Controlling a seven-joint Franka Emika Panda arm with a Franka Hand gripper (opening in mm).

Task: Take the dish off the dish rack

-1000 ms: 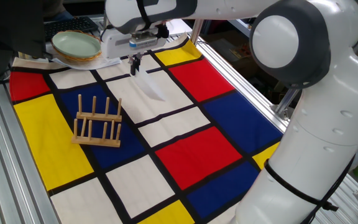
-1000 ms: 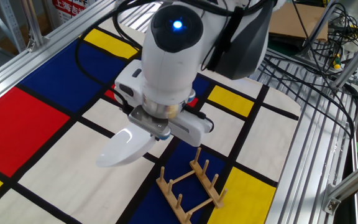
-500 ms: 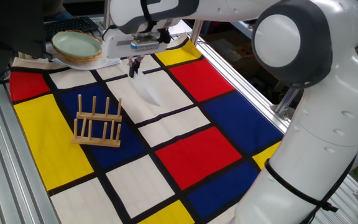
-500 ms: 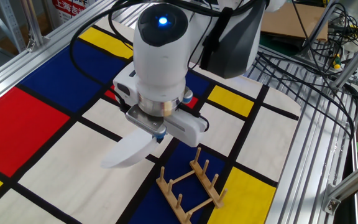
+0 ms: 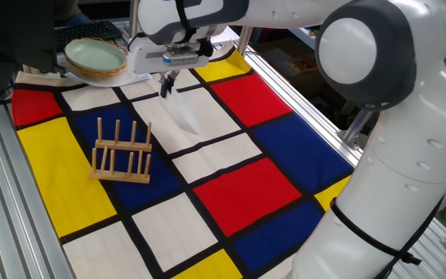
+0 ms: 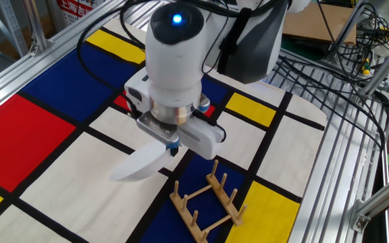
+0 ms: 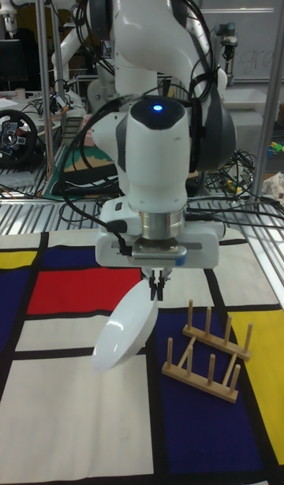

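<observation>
So the dish (image 7: 125, 326) is already out of the dish rack (image 7: 207, 351), hanging tilted by its top rim from the gripper (image 7: 157, 287), low over a white patch of the checkered cloth (image 6: 39, 128). The fingers are pinched nearly together on that rim, so it's got a thin edge grip and nothing else in hold.

Compared with 1 second back, the arm has tilted the plate's low end a little toward the rack and dropped it slightly; in the last half second there's barely any movement at all. My read is the lift-off part is done and what's left is setting the plate down and letting go.

The rack sits empty just beside the plate in the tall view, pegs up, not touching it. From the side view it's clearly apart, on the blue and yellow squares (image 5: 121, 153).

Other stuff: a pale green bowl (image 5: 95, 55) on a wicker tray (image 5: 99, 72) at the far corner, well away. Aluminium frame rails (image 6: 329, 169) run along the table edges, cables off to the side. Nothing under the plate, so I don't see anything blocking a set-down. Only worry is that edge pinch letting the glossy plate swing or slip.
</observation>
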